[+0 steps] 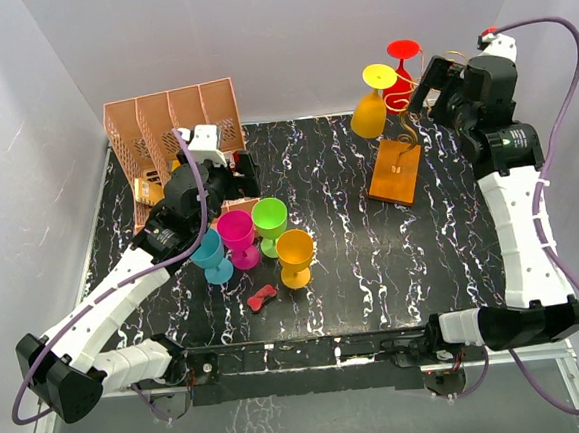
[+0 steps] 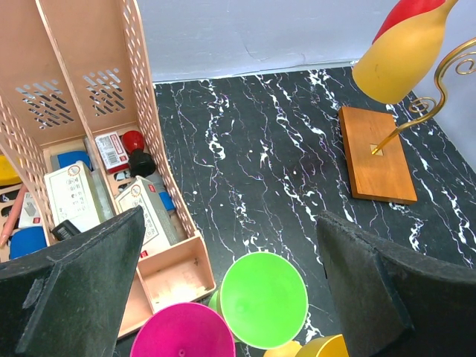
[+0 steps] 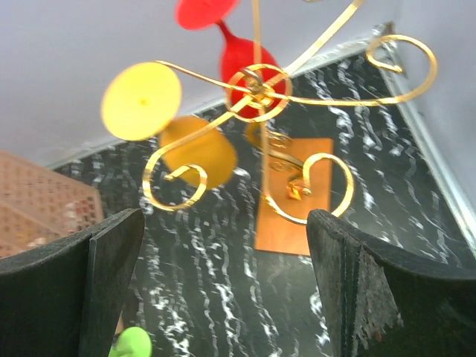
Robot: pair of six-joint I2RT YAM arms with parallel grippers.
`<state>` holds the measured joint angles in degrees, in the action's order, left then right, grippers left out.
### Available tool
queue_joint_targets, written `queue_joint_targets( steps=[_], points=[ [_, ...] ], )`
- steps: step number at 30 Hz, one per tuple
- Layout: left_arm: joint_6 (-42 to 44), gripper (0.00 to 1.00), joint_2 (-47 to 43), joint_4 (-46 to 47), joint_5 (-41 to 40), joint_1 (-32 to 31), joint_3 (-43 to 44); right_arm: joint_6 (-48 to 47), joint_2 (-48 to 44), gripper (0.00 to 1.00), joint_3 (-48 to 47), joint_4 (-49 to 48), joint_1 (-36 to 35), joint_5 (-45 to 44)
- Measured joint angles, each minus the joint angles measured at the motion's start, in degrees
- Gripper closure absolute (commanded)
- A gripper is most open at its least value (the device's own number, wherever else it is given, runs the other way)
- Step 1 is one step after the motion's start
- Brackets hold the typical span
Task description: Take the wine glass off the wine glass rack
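Wine glass rack (image 1: 396, 171) stands near the bench's far right corner. Yellow wine glass (image 1: 370, 113) and red wine glass (image 1: 399, 93) hang inverted on it. I read right gripper (image 3: 223, 290) released, facing the spirals; left gripper (image 2: 230, 282) released, empty.

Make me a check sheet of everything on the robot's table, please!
Surface: black white-veined table.
Job's things: gold wine glass rack on a wooden base, far right; yellow glass and red glass hang upside down from it.
Clutter: pink file organiser holding small boxes; blue cup, pink cup, green cup, orange cup standing together; small red object nearby.
Hands: left hand open, empty, near the cups; right hand open, empty, facing the rack.
Cables: purple cables along both arms.
Surroundings: plain pale walls.
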<state>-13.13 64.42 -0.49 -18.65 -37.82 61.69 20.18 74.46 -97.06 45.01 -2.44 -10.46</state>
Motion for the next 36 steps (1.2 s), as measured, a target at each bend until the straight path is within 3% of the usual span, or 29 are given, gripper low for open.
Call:
queue_joint_targets(
  steps=[12,15,18,36],
  points=[
    [0.2,0.03,0.3,0.0,-0.4,0.0,0.0,10.7,9.6,0.13,-6.3,-11.5,0.2,15.0],
    [0.3,0.03,0.3,0.0,-0.4,0.0,0.0,12.9,12.7,0.16,-6.5,-12.9,0.2,16.4],
    [0.5,0.03,0.3,0.0,-0.5,0.0,0.0,13.6,15.1,0.27,-6.8,-13.7,0.2,16.9],
    [0.5,0.03,0.7,0.0,-0.3,0.0,0.0,14.1,20.3,0.40,-7.9,-15.5,1.1,17.1]
  ],
)
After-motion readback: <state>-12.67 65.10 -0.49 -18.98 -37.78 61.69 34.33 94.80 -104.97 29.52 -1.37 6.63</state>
